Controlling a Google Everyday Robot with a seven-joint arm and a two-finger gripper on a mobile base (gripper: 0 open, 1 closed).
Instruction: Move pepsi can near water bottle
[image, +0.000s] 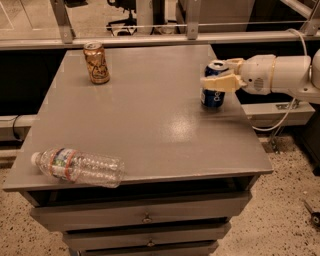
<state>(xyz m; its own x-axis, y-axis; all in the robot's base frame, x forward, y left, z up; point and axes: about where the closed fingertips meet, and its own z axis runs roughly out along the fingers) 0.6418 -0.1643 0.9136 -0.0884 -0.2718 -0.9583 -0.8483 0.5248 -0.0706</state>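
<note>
End effector (214, 73): cream-coloured, two-fingered, reaching in from the right on a white arm (280, 73); fingers set either side of the upper part of the pepsi can (213, 97), one across its near face, one behind its rim; clasped on the can. Pepsi can: dark blue, silver top, upright, at the right side of the counter (150, 115), towards the far half; whether its base rests on the surface cannot be told. Water bottle (80, 167): clear, ribbed, lying on its side at the near left corner, white cap pointing left, red-and-white label band near the cap end; well apart from the pepsi can. Gold-brown can (96, 62): upright, far left of the counter. Counter: grey, flat top, with drawers (145, 217) below the near edge.
</note>
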